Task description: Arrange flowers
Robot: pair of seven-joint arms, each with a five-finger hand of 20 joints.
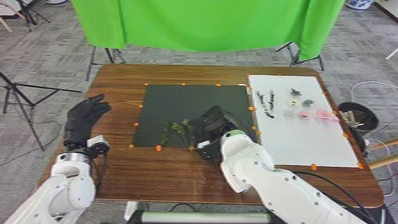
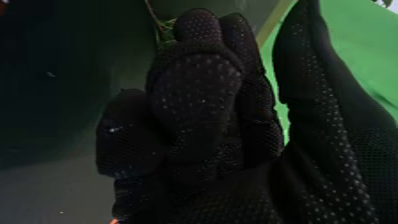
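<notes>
With the arranging seemingly just begun, green stems [image 1: 177,131] are laid on the dark mat [image 1: 182,102] beside the right hand [image 1: 211,126], whose hold cannot be told, while pink flowers [image 1: 325,115] on the white sheet [image 1: 306,145] are left to be placed.

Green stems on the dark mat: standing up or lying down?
Lying down. In the head view, the green stems stretch out along the dark mat, beside the right hand.
</notes>
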